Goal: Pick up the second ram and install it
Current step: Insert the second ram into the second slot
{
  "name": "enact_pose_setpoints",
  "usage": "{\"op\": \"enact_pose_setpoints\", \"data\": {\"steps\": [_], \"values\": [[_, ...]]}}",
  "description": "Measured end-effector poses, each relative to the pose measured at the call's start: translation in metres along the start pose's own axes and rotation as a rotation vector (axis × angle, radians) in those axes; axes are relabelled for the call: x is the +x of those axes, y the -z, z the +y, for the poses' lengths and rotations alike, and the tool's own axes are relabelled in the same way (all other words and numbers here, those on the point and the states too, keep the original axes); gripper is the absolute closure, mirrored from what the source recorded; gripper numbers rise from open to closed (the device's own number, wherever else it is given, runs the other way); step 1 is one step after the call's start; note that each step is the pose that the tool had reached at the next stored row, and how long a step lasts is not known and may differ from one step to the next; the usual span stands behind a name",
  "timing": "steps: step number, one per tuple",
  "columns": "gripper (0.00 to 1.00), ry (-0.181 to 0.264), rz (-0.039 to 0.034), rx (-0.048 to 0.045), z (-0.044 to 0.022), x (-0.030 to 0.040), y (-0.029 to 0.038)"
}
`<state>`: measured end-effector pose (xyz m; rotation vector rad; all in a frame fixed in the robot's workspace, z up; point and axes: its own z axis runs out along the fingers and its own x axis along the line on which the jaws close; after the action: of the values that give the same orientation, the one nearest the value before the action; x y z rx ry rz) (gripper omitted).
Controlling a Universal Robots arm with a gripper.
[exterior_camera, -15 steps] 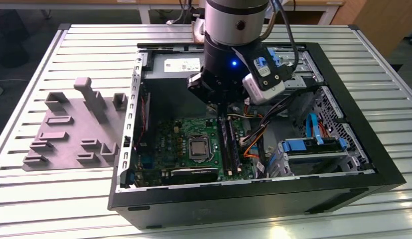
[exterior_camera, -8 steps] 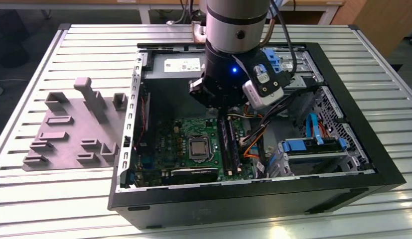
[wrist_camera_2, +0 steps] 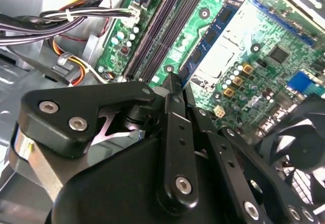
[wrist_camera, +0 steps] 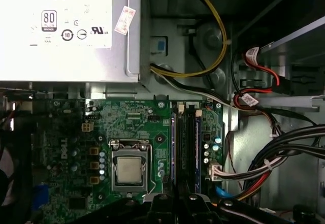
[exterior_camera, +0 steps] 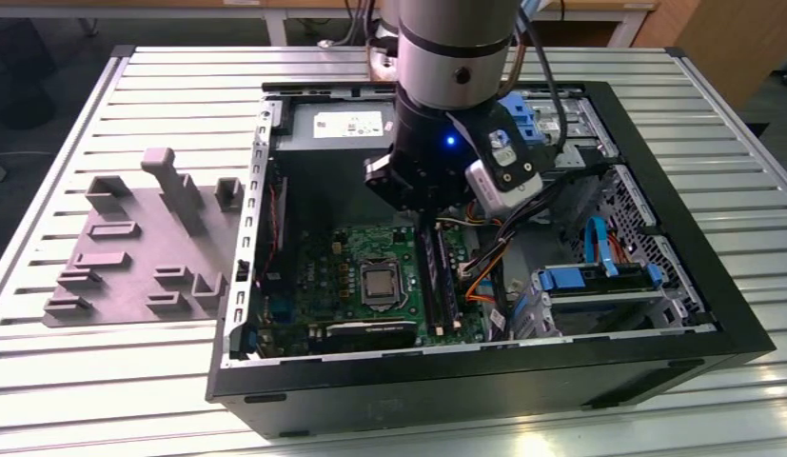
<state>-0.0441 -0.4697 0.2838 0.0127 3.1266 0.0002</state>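
Note:
The second ram (wrist_camera_2: 204, 45), a slim dark blue board with black chips, stands on edge in the motherboard (wrist_camera: 137, 120) slot nearest the processor (wrist_camera: 129, 170); seen from above it is a thin blue line (wrist_camera: 174, 148). My gripper (wrist_camera_2: 173, 82) is shut, with its black fingertips together at the near end of that stick; whether they clamp it or rest on it I cannot tell. Another thin blue stick (wrist_camera: 197, 153) sits in the outer slot. In the exterior view the gripper (exterior_camera: 427, 221) reaches down into the open computer case over the slots (exterior_camera: 434, 276).
The grey holder block (exterior_camera: 139, 248) lies on the slatted table on the exterior view's left. Inside the case, a silver power supply (wrist_camera: 66, 26), bundled cables (wrist_camera: 274, 168) and blue drive brackets (exterior_camera: 597, 278) crowd the slots. A black fan (wrist_camera_2: 299, 142) is across the board from the gripper.

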Motion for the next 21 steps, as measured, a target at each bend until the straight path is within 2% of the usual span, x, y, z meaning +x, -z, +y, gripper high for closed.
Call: {"op": "enact_pose_setpoints", "data": {"steps": [8, 15, 21], "values": [[0.86, 0.0, 0.0001, 0.0, -0.0004, -0.0004, -0.0144], [0.86, 0.0, 0.0001, -0.0002, -0.0012, -0.0004, -0.018], [0.86, 0.003, 0.0011, 0.0, -0.0013, -0.0017, -0.0286]]}}
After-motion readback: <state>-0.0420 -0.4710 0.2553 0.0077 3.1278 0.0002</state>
